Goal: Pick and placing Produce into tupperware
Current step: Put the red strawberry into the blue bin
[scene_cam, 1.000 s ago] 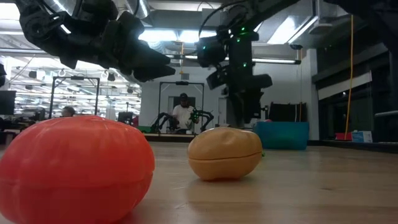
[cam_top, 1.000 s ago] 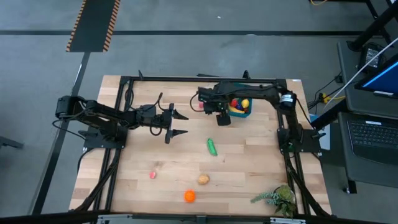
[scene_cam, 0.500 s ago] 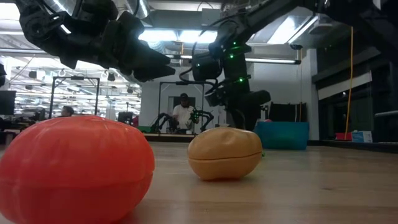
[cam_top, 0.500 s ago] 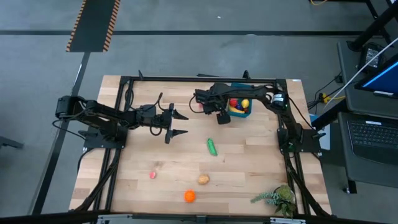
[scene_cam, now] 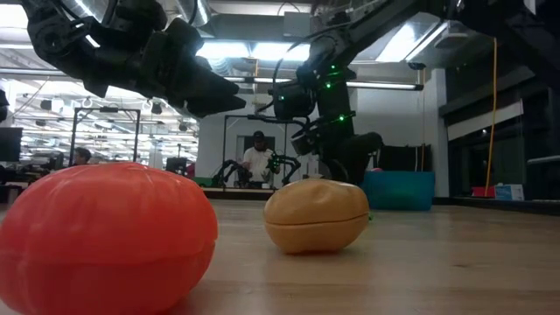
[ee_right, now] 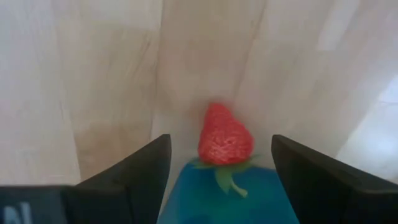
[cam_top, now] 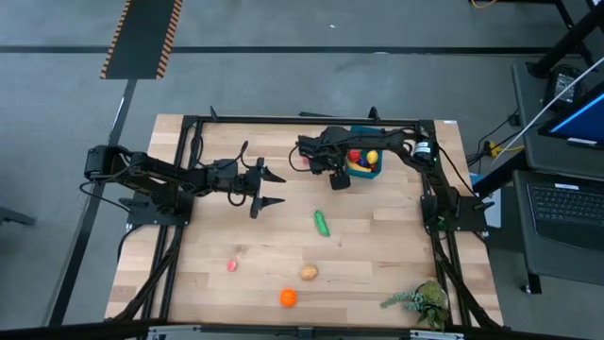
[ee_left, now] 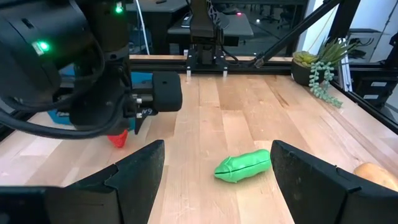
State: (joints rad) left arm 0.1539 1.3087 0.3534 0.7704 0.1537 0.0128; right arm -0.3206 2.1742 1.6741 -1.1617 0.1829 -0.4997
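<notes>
We look down on a light wooden table (cam_top: 283,236) standing on a grey floor. The blue tupperware (cam_top: 366,170) sits toward 1 o'clock on it, already holding red and yellow produce (cam_top: 363,157). A strawberry (ee_right: 224,140) lies on the wood, touching the container's rim in the right wrist view.

The right gripper (cam_top: 336,167) hangs at 12 o'clock, just beside the tupperware, its fingers (ee_right: 134,171) apart and holding nothing.

A green cucumber (cam_top: 322,223) lies near the table's centre. Toward 6 o'clock we see a tan piece (cam_top: 309,273) and an orange piece (cam_top: 288,298), with a small pink piece (cam_top: 231,266) toward 7 o'clock. In the low view the orange piece (scene_cam: 105,232) and the tan piece (scene_cam: 317,214) fill the foreground.

The left gripper (cam_top: 275,189) waits at about 10 o'clock, its fingers (ee_left: 134,171) spread wide and empty, pointing toward the cucumber (ee_left: 244,166).

A leafy sprig (cam_top: 420,300) lies at 5 o'clock. A person (scene_cam: 257,159) stands in the room far behind the table.
</notes>
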